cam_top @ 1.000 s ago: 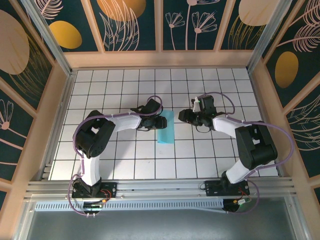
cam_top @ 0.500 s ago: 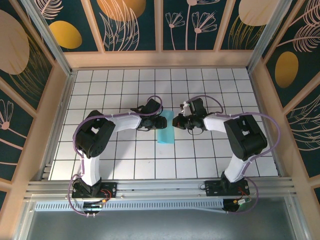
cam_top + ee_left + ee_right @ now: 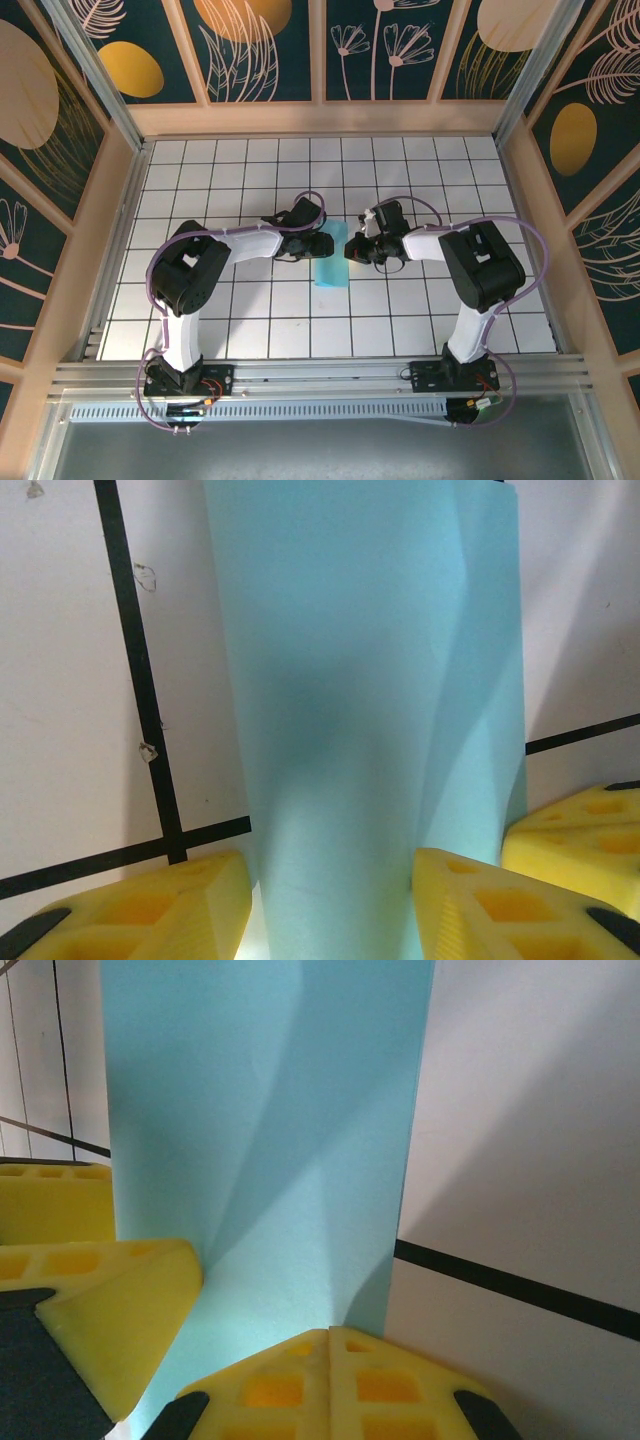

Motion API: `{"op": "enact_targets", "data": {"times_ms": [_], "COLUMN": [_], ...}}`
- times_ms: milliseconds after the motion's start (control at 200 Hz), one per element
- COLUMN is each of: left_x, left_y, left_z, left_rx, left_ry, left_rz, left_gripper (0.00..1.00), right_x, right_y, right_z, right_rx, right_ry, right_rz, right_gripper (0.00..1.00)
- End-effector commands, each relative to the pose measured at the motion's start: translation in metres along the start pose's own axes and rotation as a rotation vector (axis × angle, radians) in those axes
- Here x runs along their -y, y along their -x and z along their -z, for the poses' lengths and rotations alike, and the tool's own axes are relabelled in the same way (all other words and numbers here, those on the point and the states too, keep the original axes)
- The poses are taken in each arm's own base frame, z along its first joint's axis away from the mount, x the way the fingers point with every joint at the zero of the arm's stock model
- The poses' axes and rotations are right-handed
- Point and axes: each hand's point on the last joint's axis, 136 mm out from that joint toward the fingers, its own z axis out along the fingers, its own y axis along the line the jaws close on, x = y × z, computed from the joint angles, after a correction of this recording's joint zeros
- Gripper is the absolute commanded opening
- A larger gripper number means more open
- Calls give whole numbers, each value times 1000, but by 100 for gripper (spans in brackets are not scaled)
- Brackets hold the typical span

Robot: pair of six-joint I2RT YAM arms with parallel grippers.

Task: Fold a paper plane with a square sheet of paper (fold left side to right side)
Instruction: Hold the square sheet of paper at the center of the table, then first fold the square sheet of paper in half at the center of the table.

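Note:
The square sheet of paper (image 3: 331, 268) lies folded into a narrow light cyan strip at the middle of the white grid table (image 3: 230, 320). My left gripper (image 3: 322, 244) is at the strip's left side. In the left wrist view it (image 3: 330, 920) is open, and the paper (image 3: 370, 680) fills the gap between its yellow fingers (image 3: 140, 910). My right gripper (image 3: 353, 247) is at the strip's right side. In the right wrist view it (image 3: 330, 1345) is shut, with its tip resting on the paper (image 3: 270, 1110) near the right edge. A paper plane is out of view.
Wooden walls (image 3: 120, 200) enclose the table on the left, the right and at the back. Both arm bases sit on the metal rail (image 3: 320, 378) at the near edge. The two grippers are less than a tile apart over the strip.
The right gripper has moved left from about a tile away onto the paper's right edge and has closed. The left gripper and the paper have stayed put.

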Motion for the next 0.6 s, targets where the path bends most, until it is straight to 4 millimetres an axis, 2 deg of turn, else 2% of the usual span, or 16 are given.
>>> {"op": "enact_targets", "data": {"times_ms": [0, 265, 395, 420, 520, 596], "left_x": [-32, -17, -6, 1, 27, 41], "left_y": [-30, 9, 24, 25, 22, 15], "left_z": [-20, 31, 55, 60, 67, 66], "left_rx": [-81, 39, 106, 118, 115, 88], "left_ry": [109, 69, 2, -34, -199, -290], "left_rz": [-4, -4, 1, -8, -37, -49], "left_gripper": [51, 60, 60, 57, 28, 19], "right_x": [22, 37, 38, 38, 40, 40], "right_y": [-11, -19, -20, -20, -20, -20], "right_z": [-6, -10, -11, -10, -11, -11], "right_rx": [-35, -54, -55, -54, -55, -54], "right_ry": [-97, -148, -153, -154, -160, -164], "right_rz": [-19, -40, -42, -41, -43, -42], "right_gripper": [0, 0, 0, 0, 0, 0]}}
